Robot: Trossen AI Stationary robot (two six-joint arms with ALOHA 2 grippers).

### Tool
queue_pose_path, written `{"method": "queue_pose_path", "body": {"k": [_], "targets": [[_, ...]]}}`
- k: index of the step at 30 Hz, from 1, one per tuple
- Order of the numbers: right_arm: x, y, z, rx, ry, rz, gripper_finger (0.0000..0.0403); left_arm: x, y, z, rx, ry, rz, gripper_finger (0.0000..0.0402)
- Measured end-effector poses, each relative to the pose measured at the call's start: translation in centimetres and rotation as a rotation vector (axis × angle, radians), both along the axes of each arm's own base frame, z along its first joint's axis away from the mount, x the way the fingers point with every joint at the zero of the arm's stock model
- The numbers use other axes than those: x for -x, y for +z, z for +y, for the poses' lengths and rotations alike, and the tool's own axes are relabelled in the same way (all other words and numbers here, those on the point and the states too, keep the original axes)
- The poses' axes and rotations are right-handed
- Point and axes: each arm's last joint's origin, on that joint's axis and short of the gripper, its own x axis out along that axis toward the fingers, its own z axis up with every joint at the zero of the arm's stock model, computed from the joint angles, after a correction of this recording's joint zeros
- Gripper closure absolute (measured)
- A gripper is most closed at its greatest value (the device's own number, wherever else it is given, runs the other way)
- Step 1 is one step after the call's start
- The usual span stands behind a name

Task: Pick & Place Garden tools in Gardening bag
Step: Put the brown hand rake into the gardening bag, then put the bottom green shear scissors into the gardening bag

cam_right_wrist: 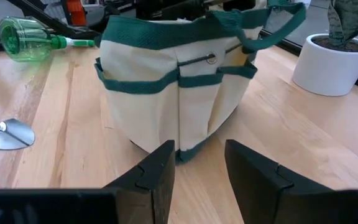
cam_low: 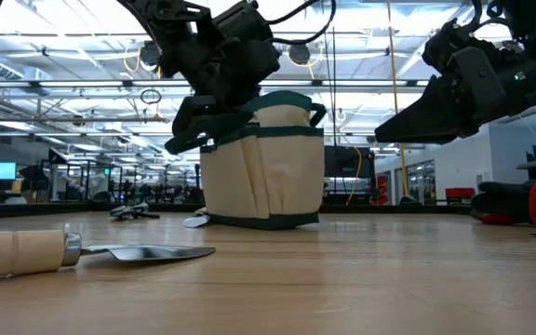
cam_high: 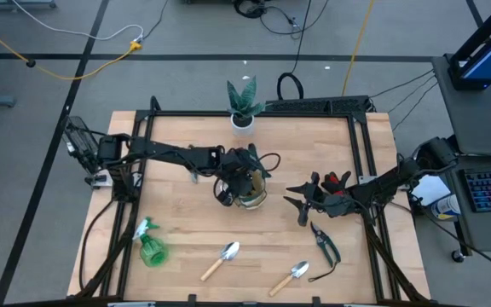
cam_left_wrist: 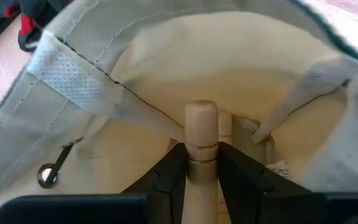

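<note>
- Between the fingers of the left gripper [cam_left_wrist: 201, 163], a pale wooden tool handle [cam_left_wrist: 201, 134] stands upright inside the beige canvas gardening bag with dark green trim [cam_right_wrist: 176, 87]; the fingers flank it closely, and you cannot tell whether they grip it or have just let go.
- Judge the handle stiff, light and smooth; take it on the straight shaft below its rounded end.
- Expect the bag to be soft and likely to shift if you drag on its rim [cam_low: 282, 100].
- Well ahead of the right gripper [cam_right_wrist: 199, 163], whose jaws stand apart and empty, the bag shows its side pockets.
- Beyond the bag lies the green plastic spray bottle [cam_right_wrist: 27, 38]; it is probably light and slippery, so grasp its narrow neck.
</note>
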Motion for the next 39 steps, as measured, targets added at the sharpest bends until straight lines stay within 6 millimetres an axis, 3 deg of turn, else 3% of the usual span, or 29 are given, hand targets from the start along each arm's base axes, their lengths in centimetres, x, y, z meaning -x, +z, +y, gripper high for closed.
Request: {"method": "queue_pose_path", "body": {"k": [10,27,34,39], "targets": [[0.0,0.0,0.0,0.000,0.000,-0.001,0.0268,-0.1,0.0,-0.5,-0.014,0.011,0.004,0.0254],[0.0,0.0,0.0,0.000,0.000,-0.001,0.0268,-0.2,0.1,-0.5,-0.016,0.014,-0.016,0.0252],[0.0,0.0,0.0,-0.002,0.007,0.001,0.0268,-0.5,1.1,-0.6,-0.023,0.013,-0.092,0.0252],[-0.1,-0.1,0.5,-0.027,0.166,0.030,0.0268,-0.5,1.7,-0.6,-0.005,0.035,-0.117,0.0252]]}}
